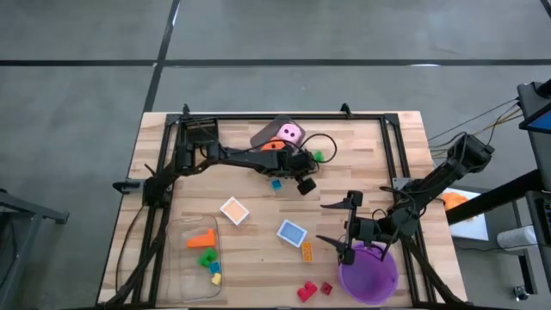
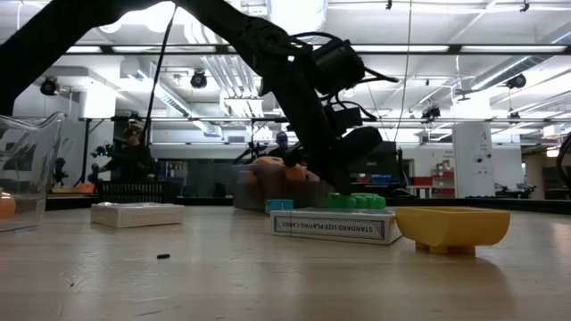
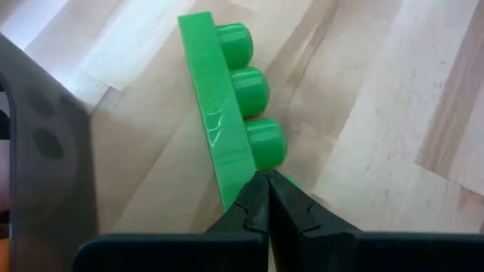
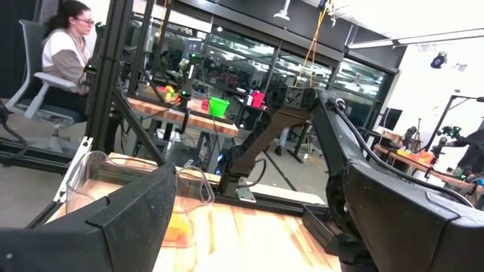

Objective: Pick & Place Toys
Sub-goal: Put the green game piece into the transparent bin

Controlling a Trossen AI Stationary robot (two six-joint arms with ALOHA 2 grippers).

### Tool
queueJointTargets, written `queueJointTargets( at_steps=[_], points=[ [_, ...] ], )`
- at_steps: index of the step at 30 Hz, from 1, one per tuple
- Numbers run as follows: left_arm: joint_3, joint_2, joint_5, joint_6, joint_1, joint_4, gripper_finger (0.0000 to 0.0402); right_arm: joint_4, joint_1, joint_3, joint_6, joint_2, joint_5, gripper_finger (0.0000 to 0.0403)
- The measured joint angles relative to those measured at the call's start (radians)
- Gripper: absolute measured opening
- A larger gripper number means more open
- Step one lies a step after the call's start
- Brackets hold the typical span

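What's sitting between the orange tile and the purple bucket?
In the high view, the blue tile and an orange brick lie between the orange tile and the purple bucket.

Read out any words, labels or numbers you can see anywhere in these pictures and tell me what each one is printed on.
"STANDARD SIZE PLAYING CARDS": printed along the side of the flat white card box lying on the wooden table, low view.
The second flat white box, further along the table, shows no print that can be read.
The two flat square boxes seen from above, orange-topped and blue-topped, show no legible text.
Nothing else readable.
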Motion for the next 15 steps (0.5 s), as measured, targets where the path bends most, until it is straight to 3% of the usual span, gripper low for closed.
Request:
queueJointTargets(
  at_steps=[15],
  points=[
    [-0.008, -0.073, 0.080, 0.044, -0.022, -0.039, 0.0001, -0.004, 0.000, 0.000, 0.000, 0.000, 0.000, 0.0368]
  ],
)
